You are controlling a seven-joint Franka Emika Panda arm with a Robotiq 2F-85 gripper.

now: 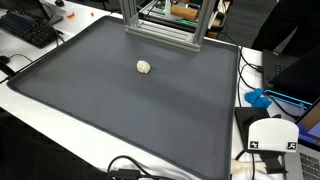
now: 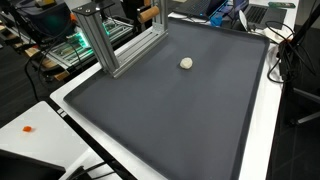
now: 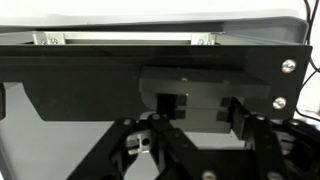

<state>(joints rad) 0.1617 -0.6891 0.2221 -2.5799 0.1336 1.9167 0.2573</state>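
Observation:
A small whitish crumpled lump [image 1: 144, 67] lies alone on a large dark grey mat [image 1: 120, 120]; it shows in both exterior views [image 2: 186, 63]. The arm and gripper are out of view in both exterior views. In the wrist view my gripper [image 3: 200, 118] fills the lower half, its black fingers and linkages spread apart with a black block between them. It faces a black panel [image 3: 90, 85] with screws, close up. The lump does not show in the wrist view.
An aluminium frame [image 1: 160, 25] stands at the mat's far edge, also seen in an exterior view [image 2: 110, 40]. A keyboard [image 1: 25, 28], cables [image 1: 130, 170], a blue object [image 1: 258, 98] and a white device [image 1: 270, 135] lie around the mat on the white table.

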